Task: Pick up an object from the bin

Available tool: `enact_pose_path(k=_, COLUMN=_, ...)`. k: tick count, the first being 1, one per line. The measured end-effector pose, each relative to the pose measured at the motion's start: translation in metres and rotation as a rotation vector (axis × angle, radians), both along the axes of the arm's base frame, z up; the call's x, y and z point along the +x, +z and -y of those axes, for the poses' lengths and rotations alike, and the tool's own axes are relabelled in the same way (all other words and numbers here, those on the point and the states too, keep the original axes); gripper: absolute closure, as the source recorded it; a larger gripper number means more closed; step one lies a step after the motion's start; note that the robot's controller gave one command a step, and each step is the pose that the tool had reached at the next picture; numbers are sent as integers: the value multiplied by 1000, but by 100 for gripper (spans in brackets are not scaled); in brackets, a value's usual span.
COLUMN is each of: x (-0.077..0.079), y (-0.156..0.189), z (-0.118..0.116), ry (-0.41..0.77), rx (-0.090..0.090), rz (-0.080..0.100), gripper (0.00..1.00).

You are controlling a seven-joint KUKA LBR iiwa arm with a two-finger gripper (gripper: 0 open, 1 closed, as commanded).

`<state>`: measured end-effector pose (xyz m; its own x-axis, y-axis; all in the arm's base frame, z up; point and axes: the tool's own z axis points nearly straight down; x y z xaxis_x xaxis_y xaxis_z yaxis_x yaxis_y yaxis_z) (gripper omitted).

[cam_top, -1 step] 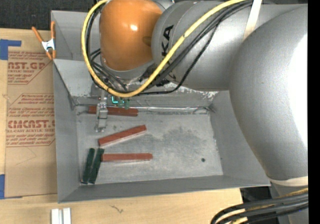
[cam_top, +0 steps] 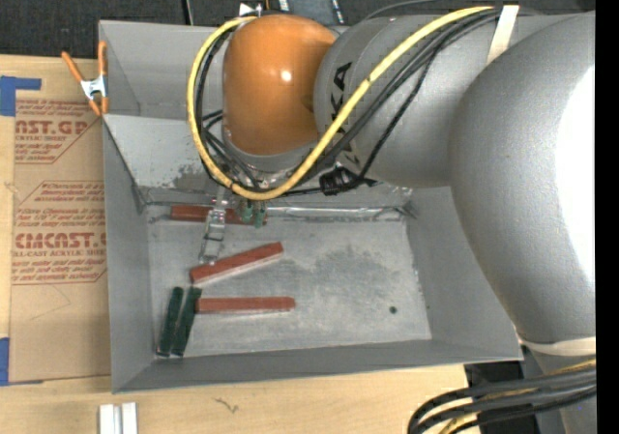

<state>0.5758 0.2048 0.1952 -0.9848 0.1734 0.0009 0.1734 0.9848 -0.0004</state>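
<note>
Gripper (cam_top: 211,244) down low in the left half of the bin (cam_top: 124,258), tucked under the arm's orange wrist cover (cam_top: 271,84), and whether it is open or closed I cannot tell from this angle, nor can I see anything held in it. Right below its tip lies the nearest candidate, a flat reddish-brown bar (cam_top: 238,263). Its long axis runs across the bin floor with a slight tilt, right end nudged toward the back wall. Here's the relation that matters: the gripper sits at that bar's left end, so nearly the whole length stretches away to the right, toward the arm's side. Contact or just above it? Too close to call. My read is that a grab here takes the bar by its end, and a small shift right along its length would give a more balanced hold, closing across the narrow width. A second reddish bar (cam_top: 247,304) lies level just in front, apart from the first. A third reddish piece (cam_top: 189,214) rests at the foot of the back wall, just behind the gripper. Two dark green sticks (cam_top: 177,321) lie side by side in the front-left corner, pointing front to back.
</note>
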Motion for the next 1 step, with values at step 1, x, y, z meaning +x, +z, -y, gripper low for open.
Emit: enact_pose_path(k=1, x=-6, y=-119, z=27, ry=302, rx=2, rz=-9, gripper=0)
